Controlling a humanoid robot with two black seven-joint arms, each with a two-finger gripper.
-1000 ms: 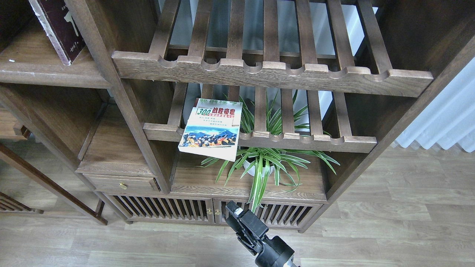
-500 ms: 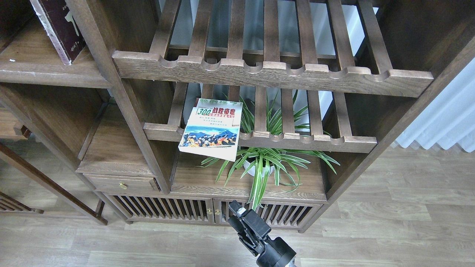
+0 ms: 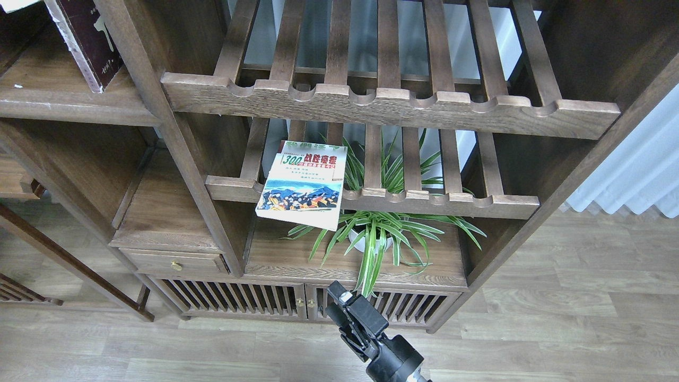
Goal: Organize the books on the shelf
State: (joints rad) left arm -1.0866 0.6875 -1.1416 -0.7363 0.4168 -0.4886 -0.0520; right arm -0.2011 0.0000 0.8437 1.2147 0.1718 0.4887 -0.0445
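We have the maroon book (image 3: 85, 40) on the shelf (image 3: 58, 95); the "300" book (image 3: 302, 185) lies on the slatted rack (image 3: 440, 200). Our gripper's opening is unclear, below near the floor.

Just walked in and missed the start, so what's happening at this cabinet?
A robot is sorting books. Its one visible gripper hangs low before the cabinet doors, holding nothing. The small "300" paperback lies on the lower slatted rack, jutting over its front rail. The maroon book leans on the solid shelf upper left.
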